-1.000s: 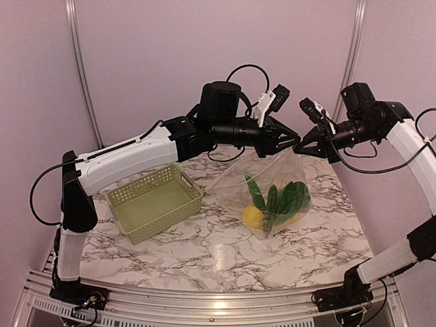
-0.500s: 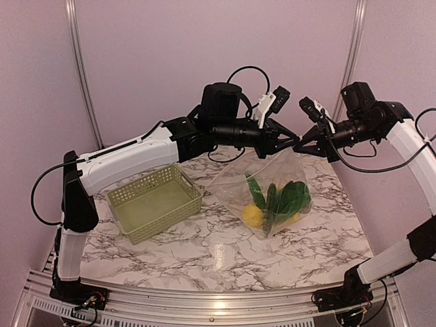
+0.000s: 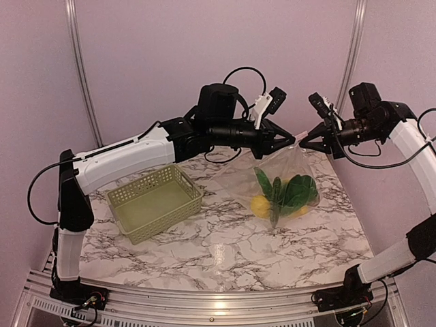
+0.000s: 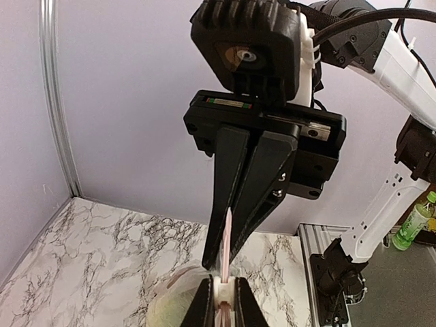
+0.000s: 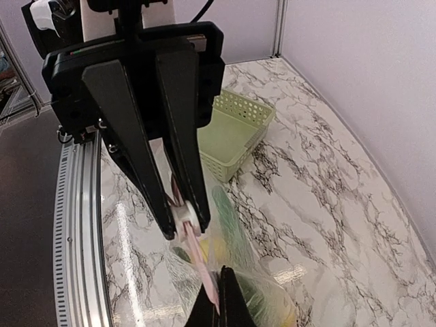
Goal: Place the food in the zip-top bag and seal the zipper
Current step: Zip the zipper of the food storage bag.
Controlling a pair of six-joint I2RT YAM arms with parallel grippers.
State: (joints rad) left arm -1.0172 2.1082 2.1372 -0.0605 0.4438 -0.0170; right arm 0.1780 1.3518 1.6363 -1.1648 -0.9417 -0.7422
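The clear zip-top bag (image 3: 285, 178) hangs above the table, held by its mouth between both arms. Inside lie the food pieces: leafy greens (image 3: 300, 191), a dark cucumber (image 3: 275, 196) and a yellow lemon (image 3: 259, 205). My left gripper (image 3: 293, 141) is shut on the white slider (image 4: 224, 289) of the pinkish zipper (image 4: 227, 240). Facing it, my right gripper (image 3: 304, 144) is shut on the zipper strip (image 5: 201, 263) a short way from the slider (image 5: 185, 216). The two sets of fingertips nearly meet. The bag (image 5: 269, 300) sags below the right gripper (image 5: 218, 294).
A light green perforated basket (image 3: 154, 201) stands on the marble table (image 3: 218, 252) left of the bag, seen as the basket (image 5: 233, 133) in the right wrist view too. Pale walls and metal posts bound the back.
The right gripper has drawn back to the right and the bag has risen and swung right with it. The left jaws have closed tighter on the slider.
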